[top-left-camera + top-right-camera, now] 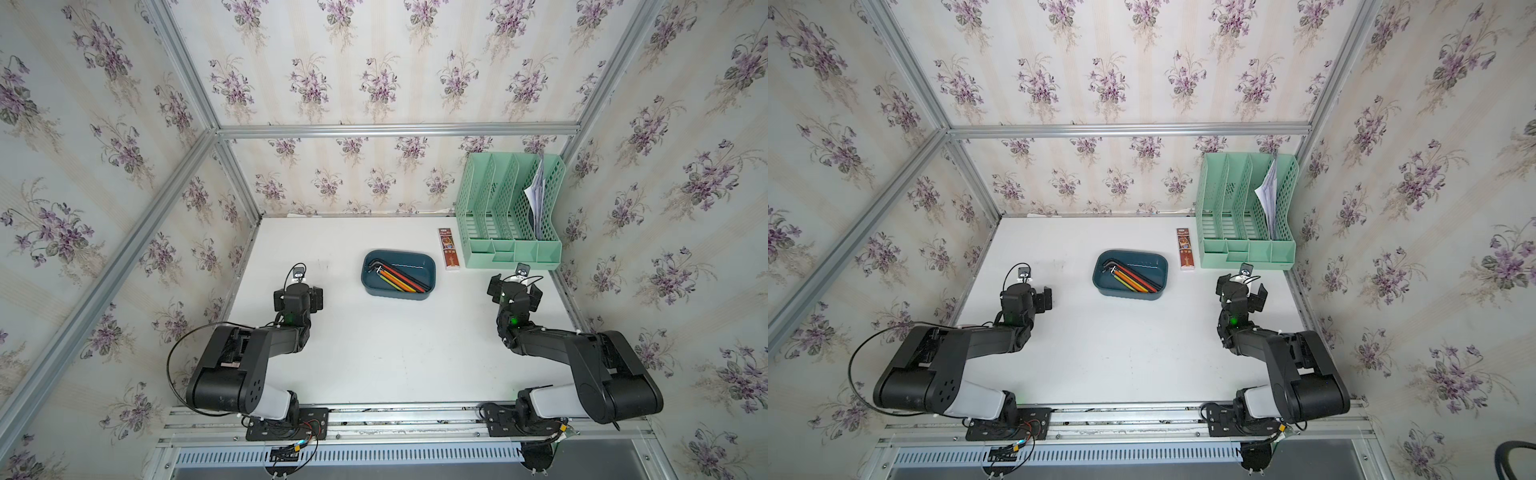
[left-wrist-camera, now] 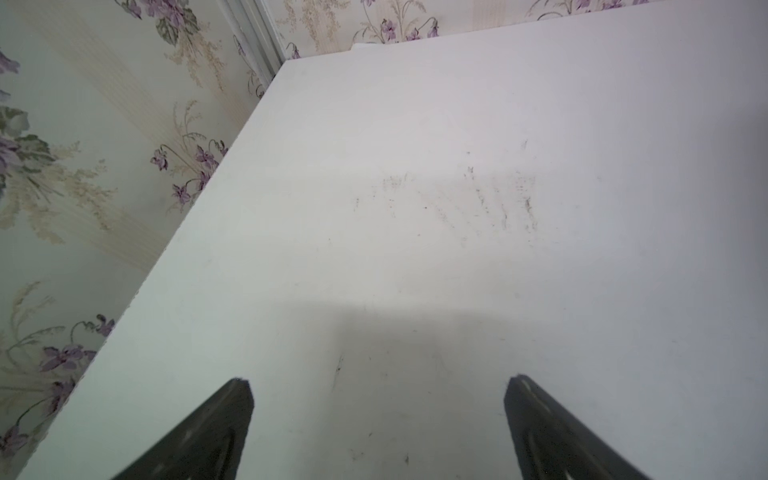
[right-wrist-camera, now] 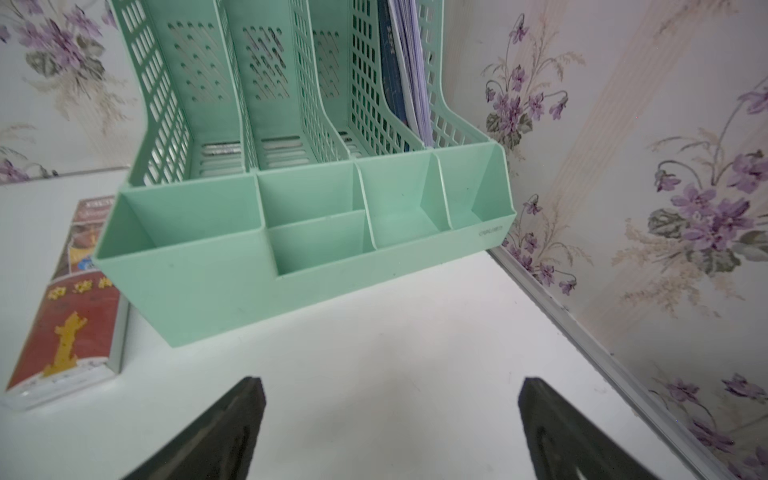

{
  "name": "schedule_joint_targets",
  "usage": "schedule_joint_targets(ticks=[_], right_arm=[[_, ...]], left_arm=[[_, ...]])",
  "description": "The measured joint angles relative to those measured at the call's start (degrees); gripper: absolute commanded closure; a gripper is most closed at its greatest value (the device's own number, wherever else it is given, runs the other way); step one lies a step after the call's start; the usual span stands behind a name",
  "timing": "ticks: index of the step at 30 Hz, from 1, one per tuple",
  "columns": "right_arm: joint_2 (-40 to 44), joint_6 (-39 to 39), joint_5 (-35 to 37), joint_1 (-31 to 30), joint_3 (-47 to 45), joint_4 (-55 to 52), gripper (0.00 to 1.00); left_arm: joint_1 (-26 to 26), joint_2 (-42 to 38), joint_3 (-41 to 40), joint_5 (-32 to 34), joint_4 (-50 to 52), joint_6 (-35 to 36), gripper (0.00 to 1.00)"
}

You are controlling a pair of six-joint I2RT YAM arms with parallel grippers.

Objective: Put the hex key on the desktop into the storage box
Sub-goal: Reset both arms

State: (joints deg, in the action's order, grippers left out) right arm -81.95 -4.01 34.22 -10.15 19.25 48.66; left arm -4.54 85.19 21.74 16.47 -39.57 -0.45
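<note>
Nearest, left gripper [image 2: 379, 379] and right gripper [image 3: 391, 379] hover over desktop [image 1: 374, 353], jaws spread wide, nothing held. Coloured hex keys [image 1: 401, 277] lie inside storage box [image 1: 432, 272], well apart from both.

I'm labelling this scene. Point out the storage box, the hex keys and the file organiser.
storage box [image 1: 420, 259]: in a top view, bare inside near its far wall.
hex keys [image 1: 401, 277]: in a top view, middle of the coloured shafts.
file organiser [image 3: 249, 299]: right wrist view, its front wall.

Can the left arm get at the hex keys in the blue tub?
Probably yes. The hex keys lie in the open-topped storage box, and only bare desktop separates it from the left gripper, fingers open.
</note>
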Motion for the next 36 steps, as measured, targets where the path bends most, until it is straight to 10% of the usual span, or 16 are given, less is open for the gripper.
schedule_joint_targets(ticks=[21, 36], right_arm=[[-4.96, 2.47, -24.7, 7.96, -4.96, 15.74, 0.0], [-6.05, 2.51, -28.74, 7.96, -6.84, 23.43, 0.0]], left_arm=[[0.96, 0.63, 2.38, -1.88, -2.19, 0.39, 0.01], [1.03, 0.63, 2.38, -1.88, -2.19, 0.26, 0.01]])
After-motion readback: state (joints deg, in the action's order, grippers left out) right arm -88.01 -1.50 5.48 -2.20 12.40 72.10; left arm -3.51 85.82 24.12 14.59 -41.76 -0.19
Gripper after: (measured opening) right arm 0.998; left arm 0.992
